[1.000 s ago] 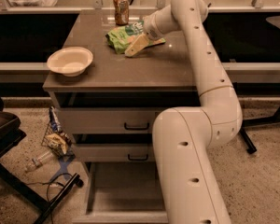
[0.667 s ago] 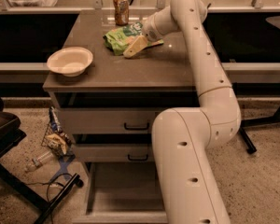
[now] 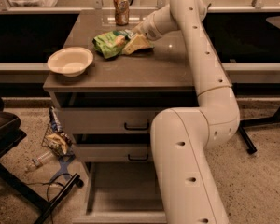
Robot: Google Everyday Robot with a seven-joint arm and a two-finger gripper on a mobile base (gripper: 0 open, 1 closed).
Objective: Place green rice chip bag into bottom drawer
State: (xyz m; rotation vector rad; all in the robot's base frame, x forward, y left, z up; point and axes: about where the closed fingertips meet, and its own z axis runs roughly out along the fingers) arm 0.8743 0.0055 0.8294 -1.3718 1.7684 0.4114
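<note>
A robot's pincer (image 3: 136, 44) rested against the green chip bag (image 3: 109, 43) on a brown counter (image 3: 130, 73), to the right of a cream bowl (image 3: 70, 60) and a little farther back. Whether the pincer was open or closed on the bag could not be told. The crumpled bag lay on its side, close beside the bowl, and its lettering could not be read. The bowl sat upright near the counter's left edge, its pale inside showing. A brownish drink can (image 3: 121, 9) stood upright behind the bowl and to its right, at the counter's back edge, its label not legible. The white arm (image 3: 200, 78) rose from the foreground at right and bent back over the counter, far to the right of the bowl. Below the bowl, two grey drawers with black handles (image 3: 107, 121) were pushed in. Under them the bottom drawer (image 3: 121, 195) stood pulled out, its grey floor showing. Down on the floor to the bowl's left, a small wire basket (image 3: 56, 141) held crumpled wrappers.
</note>
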